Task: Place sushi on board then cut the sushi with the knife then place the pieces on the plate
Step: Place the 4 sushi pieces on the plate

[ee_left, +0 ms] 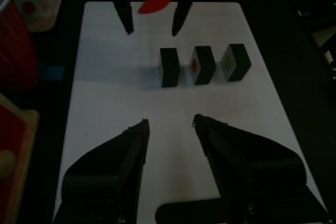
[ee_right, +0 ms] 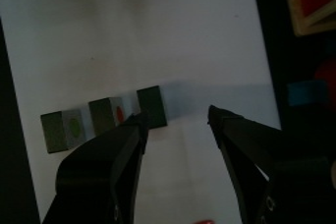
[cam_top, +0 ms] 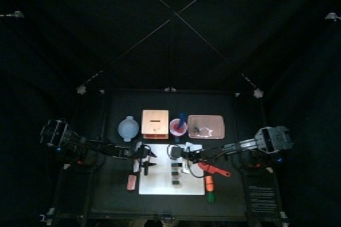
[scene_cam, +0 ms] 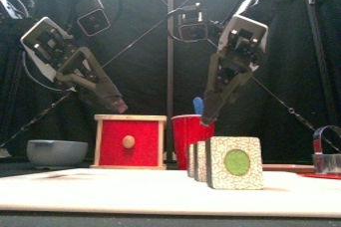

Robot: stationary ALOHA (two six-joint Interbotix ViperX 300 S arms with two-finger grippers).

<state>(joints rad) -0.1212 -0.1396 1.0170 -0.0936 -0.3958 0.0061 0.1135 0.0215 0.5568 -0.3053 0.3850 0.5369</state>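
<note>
White board lies by the desk's front edge, black curtains behind, bearing sushi pieces; left end effector and right end effector hang spread, empty.

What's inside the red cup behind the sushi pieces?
A blue knife sticks up out of the red cup. The cup's wall hides its lower part and anything else inside.

1. We are looking at a robot lab's test booth, not a real kitchen: black curtains close in a small black table.
2. We see the left arm and the right arm, both robotic, hanging over it.
3. We find only play props: a toy sushi roll, a white cutting board and a red cup.
</note>
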